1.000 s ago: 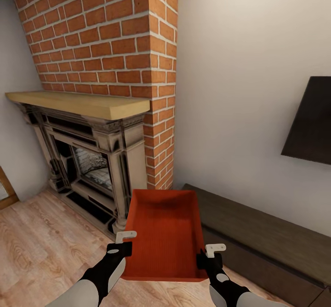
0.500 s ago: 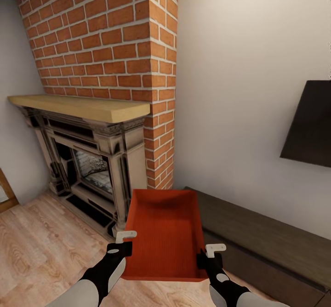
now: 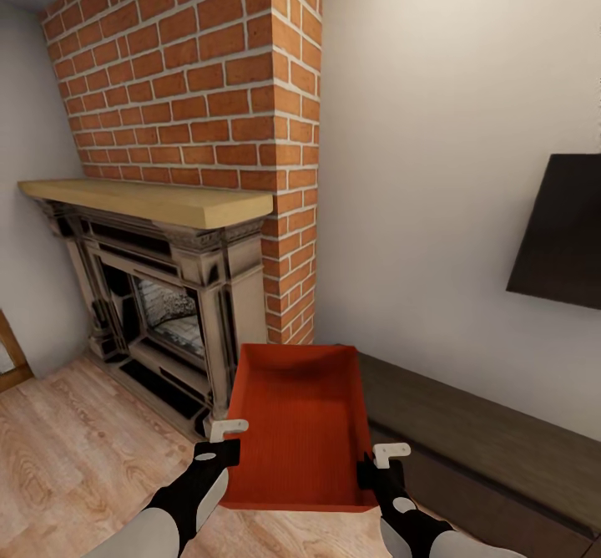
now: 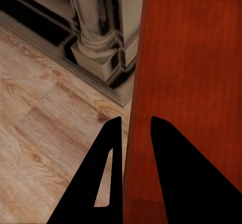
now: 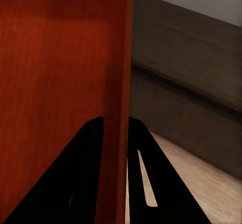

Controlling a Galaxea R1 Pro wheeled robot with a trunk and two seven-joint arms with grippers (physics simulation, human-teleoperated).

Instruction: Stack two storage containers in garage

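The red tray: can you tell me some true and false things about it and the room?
1. Both grippers hold the tray. True: the left gripper and right gripper each clamp a side wall.
2. The tray is full of toys. False: it is empty.
3. The tray rests on the bench. False: it is held up in the air, beside the bench.
4. A brick fireplace stands ahead. True.
5. The floor is grey concrete. False: it is light wood planks.
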